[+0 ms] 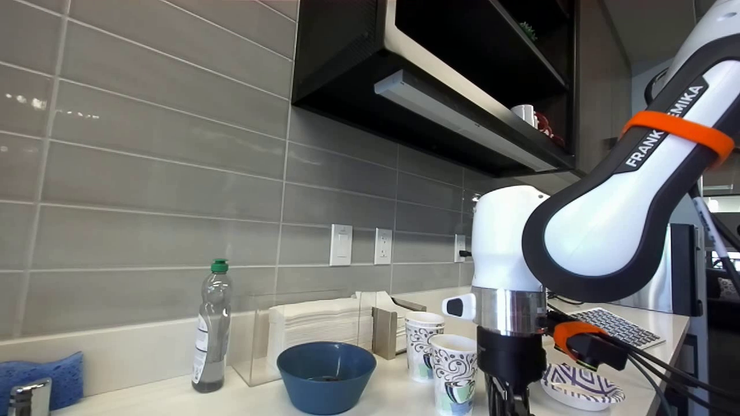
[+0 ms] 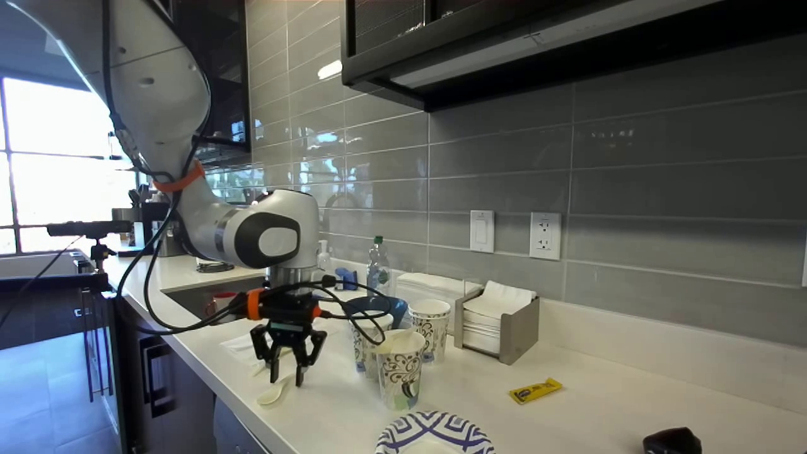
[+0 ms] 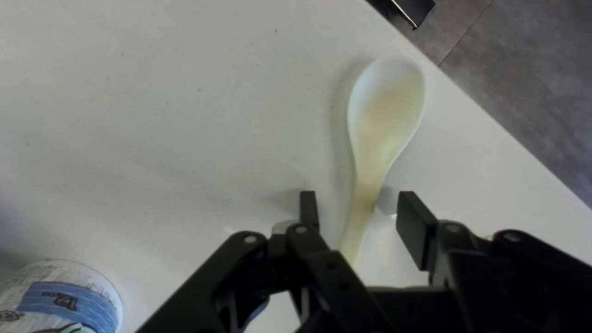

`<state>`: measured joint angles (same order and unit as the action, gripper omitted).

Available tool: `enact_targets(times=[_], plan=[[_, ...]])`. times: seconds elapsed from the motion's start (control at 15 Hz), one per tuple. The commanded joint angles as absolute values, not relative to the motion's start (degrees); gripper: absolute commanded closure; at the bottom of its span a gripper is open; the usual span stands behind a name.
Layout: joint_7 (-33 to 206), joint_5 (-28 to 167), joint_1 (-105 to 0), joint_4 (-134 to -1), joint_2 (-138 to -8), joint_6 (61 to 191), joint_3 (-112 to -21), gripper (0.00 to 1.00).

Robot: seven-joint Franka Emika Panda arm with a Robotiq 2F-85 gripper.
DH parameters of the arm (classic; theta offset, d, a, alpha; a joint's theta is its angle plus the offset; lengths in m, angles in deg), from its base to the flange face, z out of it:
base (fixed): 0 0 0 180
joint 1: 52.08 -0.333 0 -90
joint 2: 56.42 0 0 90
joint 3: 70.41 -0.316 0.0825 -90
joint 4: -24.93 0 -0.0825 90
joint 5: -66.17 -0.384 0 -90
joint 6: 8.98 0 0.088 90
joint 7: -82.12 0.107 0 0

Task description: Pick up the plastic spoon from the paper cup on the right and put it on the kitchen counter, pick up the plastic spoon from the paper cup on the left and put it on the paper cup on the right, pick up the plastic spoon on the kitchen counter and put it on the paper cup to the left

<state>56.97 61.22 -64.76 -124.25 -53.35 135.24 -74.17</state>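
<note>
Evidently, we see the plastic spoon (image 3: 373, 157) on the kitchen counter (image 3: 185, 115), its handle (image 3: 364, 203) between the parted fingers (image 3: 415, 224) of the gripper (image 3: 356, 215); we should close low and evenly, lest it skid.

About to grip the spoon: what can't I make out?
Handle end of spoon: wrist view, hidden by gripper.
Paper cup: wrist view, cut by left and bottom edges.
Black object: in an exterior view, cut by bottom edge.
Bottle label: in an exterior view, text too small.
</note>
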Motion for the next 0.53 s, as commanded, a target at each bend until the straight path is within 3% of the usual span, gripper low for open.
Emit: enact_targets(times=[0.0,0.2,0.47], plan=[[53.5,57.3,-63.6,-122.7,-55.3,136.2,-75.1,0.81],[53.6,57.8,-63.4,-122.0,-54.6,135.0,-75.5,0.99],[55.8,62.0,-63.3,-121.3,-50.4,130.4,-76.3,0.97]])
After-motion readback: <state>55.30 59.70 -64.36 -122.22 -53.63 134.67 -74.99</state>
